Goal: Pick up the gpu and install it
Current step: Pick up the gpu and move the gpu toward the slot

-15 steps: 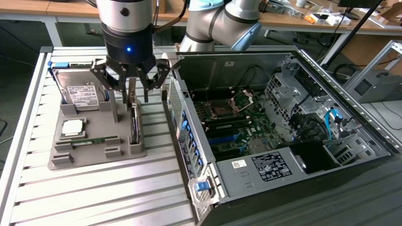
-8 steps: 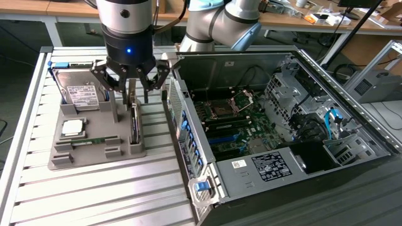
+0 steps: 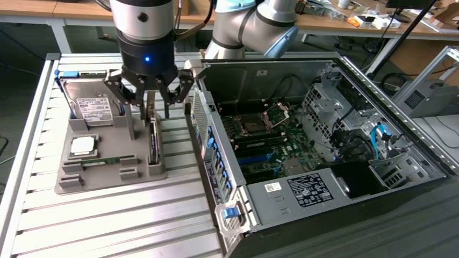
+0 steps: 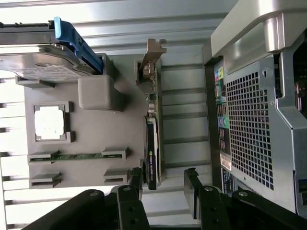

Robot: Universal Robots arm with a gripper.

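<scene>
Right now the gripper (image 3: 156,105) hangs over the gpu (image 3: 153,141), which stands on edge in the grey tray (image 3: 107,174), fingers (image 4: 192,187) spread apart, seemingly not touching it.

The graphics card (image 3: 153,142) is a thin, flat board, dark green and black, with a black block along part of its length. In the wrist view a silver metal bracket (image 4: 150,57) closes one end of it. The card stands upright on its long edge in a narrow slot of the grey holder (image 3: 107,180), which lies on the slatted table (image 3: 107,226). It lines the holder's side nearest the open computer case (image 3: 215,156), running alongside the case wall, near it but apart.
</scene>
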